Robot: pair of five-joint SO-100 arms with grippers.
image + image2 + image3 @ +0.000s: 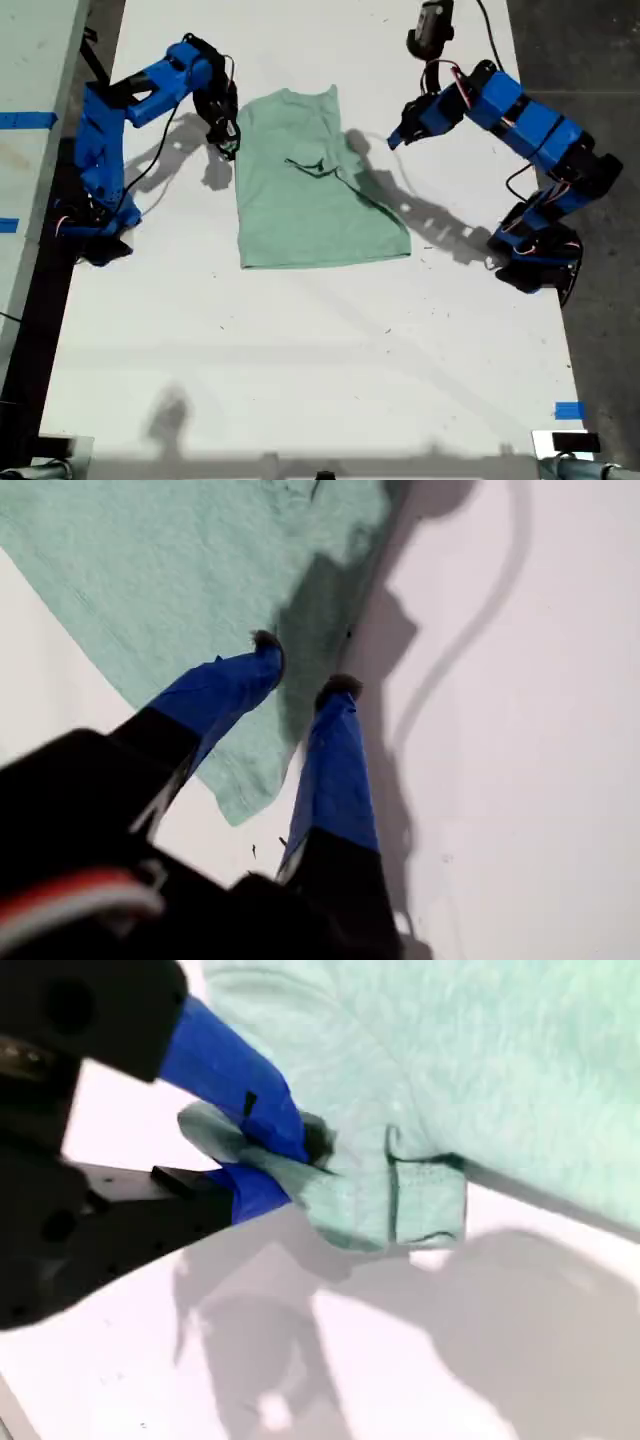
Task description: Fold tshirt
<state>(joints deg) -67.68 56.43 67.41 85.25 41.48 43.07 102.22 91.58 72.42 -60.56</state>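
Pinching a fold of the tshirt (330, 1200) at its edge, my second gripper (265, 1155) has its jaws clamped on cloth, presumably to lift and fold it; the tshirt (310, 185) lies on the white surface (300, 340) between the arms. My first gripper (300, 675) hangs with jaws apart and empty over the cloth's edge toward 3 o'clock in the exterior view, and only the second wrist view shows the pinch itself.

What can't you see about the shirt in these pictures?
- Exterior view: the tshirt is folded over itself, so its sleeves and underside are hidden; my second end effector covers one edge.
- Second wrist view: the fingers hide how much cloth is pinched.
- First wrist view: most of the tshirt is cut off by the frame; I cannot tell whether my first end effector touches the cloth.
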